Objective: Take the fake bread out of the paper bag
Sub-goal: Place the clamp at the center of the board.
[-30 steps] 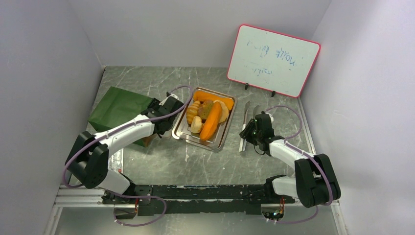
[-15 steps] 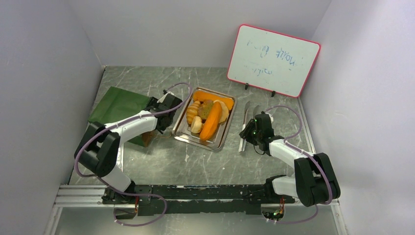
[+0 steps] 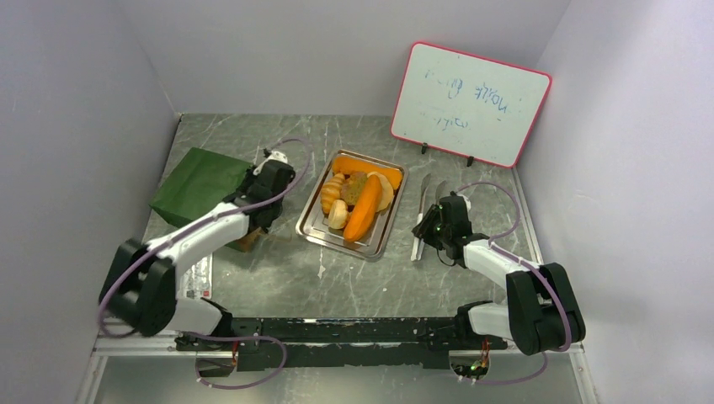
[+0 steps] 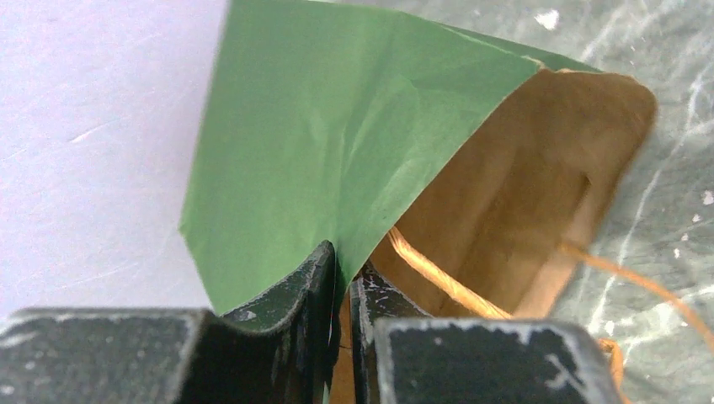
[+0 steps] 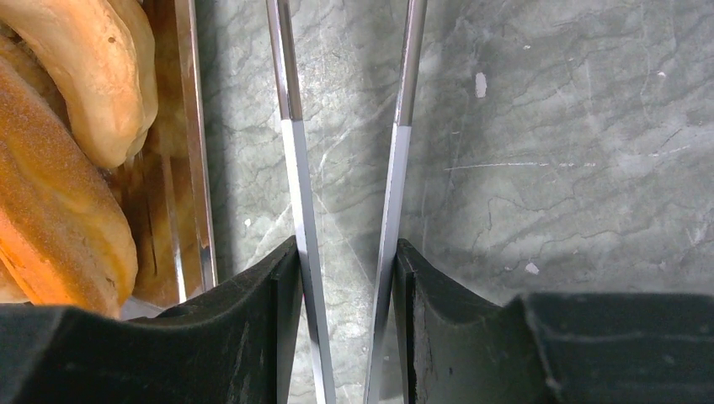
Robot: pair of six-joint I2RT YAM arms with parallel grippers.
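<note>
From where I stand, the left gripper (image 4: 343,282) is pinched tight on the rim of the dark green paper bag (image 4: 337,143), which lies on its side, probably so its mouth can be lifted open. I see no bread inside. The right gripper (image 5: 345,286) clasps silver metal tongs (image 5: 292,160) beside the steel tray (image 3: 313,220) of fake bread (image 3: 360,206). The table (image 3: 278,278) is grey marble, with white walls around it.

We count one bag (image 3: 198,183) at the left, one tray (image 3: 393,215) in the middle, one pair of tongs (image 3: 423,215) right of it and one whiteboard (image 3: 470,105) far right. The tray holds at least five breads (image 3: 358,202), overlapping. There are two arms, the left arm (image 3: 208,231) and the right arm (image 3: 492,257).
</note>
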